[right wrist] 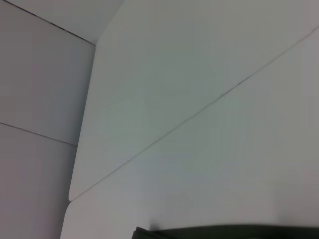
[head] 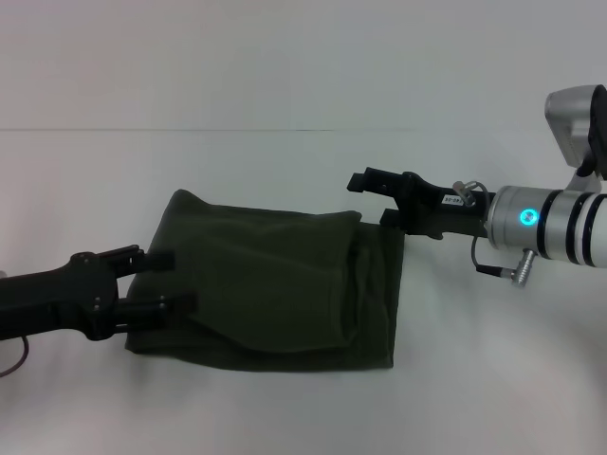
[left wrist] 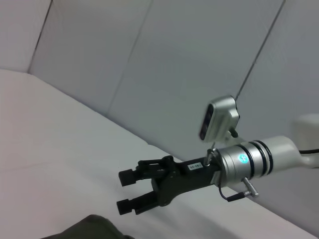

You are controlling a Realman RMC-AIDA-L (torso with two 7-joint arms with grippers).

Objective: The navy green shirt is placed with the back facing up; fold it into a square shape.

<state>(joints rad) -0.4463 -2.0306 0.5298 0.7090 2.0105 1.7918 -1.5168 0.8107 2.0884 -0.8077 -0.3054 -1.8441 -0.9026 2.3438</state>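
Your left wrist camera catches the right claw (left wrist: 127, 191) hanging above the white bench (left wrist: 55, 149), black fingers (left wrist: 130, 175) parted with a clear gap. Behind it you see a silver wrist ring (left wrist: 244, 159) with a cyan light and a grey camera (left wrist: 218, 118) on top. A corner of the shirt (left wrist: 92, 228) shows at the frame edge, beneath the claw.

Black right gripper (head: 368, 197), silver wrist with cyan light (head: 527, 217).

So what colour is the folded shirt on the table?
Plain dark olive green shirt, no pattern visible; clearest in the head view.
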